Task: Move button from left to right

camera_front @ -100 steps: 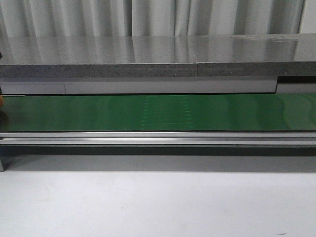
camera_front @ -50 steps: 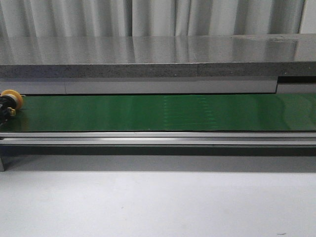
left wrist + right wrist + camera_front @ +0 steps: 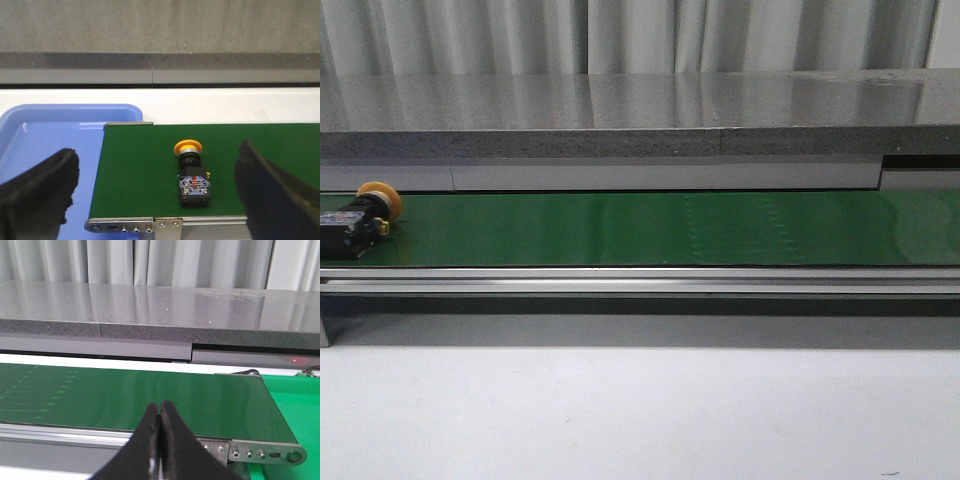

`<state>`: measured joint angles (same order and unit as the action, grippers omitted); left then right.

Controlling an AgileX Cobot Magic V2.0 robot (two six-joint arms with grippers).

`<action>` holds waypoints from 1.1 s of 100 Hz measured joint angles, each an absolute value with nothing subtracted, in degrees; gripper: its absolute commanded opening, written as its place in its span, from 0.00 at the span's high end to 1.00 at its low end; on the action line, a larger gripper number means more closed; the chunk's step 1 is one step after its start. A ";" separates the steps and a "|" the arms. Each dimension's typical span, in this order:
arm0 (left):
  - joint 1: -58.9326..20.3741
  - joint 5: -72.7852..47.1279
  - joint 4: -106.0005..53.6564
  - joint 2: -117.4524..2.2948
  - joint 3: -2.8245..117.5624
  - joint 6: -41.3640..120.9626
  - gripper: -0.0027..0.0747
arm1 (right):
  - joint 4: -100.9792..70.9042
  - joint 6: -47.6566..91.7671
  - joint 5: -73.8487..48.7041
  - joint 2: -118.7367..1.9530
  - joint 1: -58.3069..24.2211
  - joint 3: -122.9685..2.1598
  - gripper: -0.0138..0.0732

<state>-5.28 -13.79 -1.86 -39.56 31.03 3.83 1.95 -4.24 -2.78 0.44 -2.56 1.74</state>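
Observation:
The button (image 3: 360, 217), with a yellow mushroom cap and a dark boxy body, lies on its side at the far left of the green belt (image 3: 640, 228). It also shows in the left wrist view (image 3: 192, 172), cap pointing away from the camera. My left gripper (image 3: 155, 192) is open and empty, its black fingers (image 3: 42, 190) wide apart on either side of the button and nearer the camera than it. My right gripper (image 3: 159, 409) is shut and empty over the belt's right end (image 3: 150, 395). Neither gripper shows in the front view.
A blue tray (image 3: 50, 135) sits beyond the belt's left end. A green tray (image 3: 295, 405) sits beyond its right end. A metal rail (image 3: 640, 279) runs along the belt's near edge, and a grey stone shelf (image 3: 640, 110) runs behind it.
The button has entered at the belt's left edge and travelled a little to the right along the belt.

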 measured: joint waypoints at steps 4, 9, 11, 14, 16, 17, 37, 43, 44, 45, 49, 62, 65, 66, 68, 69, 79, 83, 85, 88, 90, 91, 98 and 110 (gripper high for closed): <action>-5.28 -13.28 -1.86 -36.54 29.55 3.83 0.19 | 1.95 -4.24 -2.78 0.44 -2.56 1.74 0.92; -5.28 -12.57 -2.01 -33.43 27.56 3.83 0.19 | 1.95 -4.24 -2.78 0.44 -2.56 1.74 0.92; -5.28 -12.55 -2.35 -32.19 27.08 3.83 0.19 | 1.95 -4.24 -2.78 0.44 -2.56 1.74 0.92; -5.28 -12.41 -2.65 -30.59 25.99 3.83 0.19 | 1.95 -4.24 -2.78 0.44 -2.56 1.74 0.92; -5.28 -12.31 -2.91 -29.48 25.38 3.83 0.19 | 1.95 -4.24 -2.78 0.44 -2.56 1.74 0.92; -5.28 -12.31 -3.03 -29.12 25.16 3.83 0.19 | 1.95 -4.24 -2.78 0.44 -2.56 1.74 0.92; -5.28 -12.29 -4.50 -20.00 19.94 3.83 0.23 | 1.95 -4.24 -2.78 0.44 -2.56 1.74 0.92; -5.32 -12.29 -4.65 -18.26 19.19 3.83 0.25 | 1.95 -4.24 -2.78 0.44 -2.56 1.74 0.92; -5.32 -12.29 -4.77 -17.91 18.97 3.83 0.25 | 1.95 -4.24 -2.78 0.44 -2.56 1.74 0.92; -5.32 -12.29 -4.75 -17.75 18.89 3.83 0.26 | 1.95 -4.24 -2.78 0.44 -2.56 1.74 0.92; -5.32 -12.29 -4.90 -17.11 18.51 3.83 0.27 | 1.95 -4.24 -2.78 0.44 -2.56 1.74 0.92; -5.32 -12.29 -4.92 -16.64 18.05 3.83 0.34 | 1.95 -4.24 -2.78 0.44 -2.56 1.74 0.92; -5.32 -12.29 -4.92 -16.64 18.05 3.83 0.36 | 1.95 -4.24 -2.78 0.44 -2.56 1.74 0.92; -5.32 -12.29 -4.92 -16.64 18.05 3.83 0.37 | 1.95 -4.24 -2.78 0.44 -2.56 1.74 0.92; -5.32 -12.40 -5.01 -16.64 18.05 3.83 0.38 | 1.95 -4.24 -2.78 0.44 -2.56 1.74 0.92; -5.32 -12.39 -5.01 -16.64 18.05 3.83 0.39 | 1.95 -4.24 -2.78 0.44 -2.56 1.74 0.92; -5.32 -12.39 -5.01 -16.64 18.05 3.83 0.48 | 1.95 -4.24 -2.78 0.44 -2.56 1.74 0.92; -5.32 -12.39 -5.01 -16.64 18.05 3.83 0.52 | 1.95 -4.24 -2.78 0.44 -2.56 1.74 0.92; -5.32 -12.39 -5.01 -16.64 18.05 3.83 0.54 | 1.95 -4.24 -2.78 0.44 -2.56 1.74 0.92; -5.32 -12.39 -5.01 -16.64 18.05 3.83 0.58 | 1.95 -4.24 -2.78 0.44 -2.56 1.74 0.92; -5.32 -12.51 -5.01 -16.64 18.05 3.83 0.60 | 1.95 -4.24 -2.78 0.44 -2.56 1.74 0.92; -5.32 -12.51 -5.01 -16.64 18.05 3.83 0.61 | 1.95 -4.24 -2.78 0.44 -2.56 1.74 0.92; -5.32 -12.51 -5.01 -16.64 18.05 3.83 0.70 | 1.95 -4.24 -2.78 0.44 -2.56 1.74 0.92; -5.32 -12.51 -5.01 -16.64 18.05 3.83 0.86 | 1.95 -4.24 -2.78 0.44 -2.56 1.74 0.92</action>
<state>-5.32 -12.51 -5.01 -16.64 18.05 3.83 1.95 -4.24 -2.78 0.44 -2.56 1.74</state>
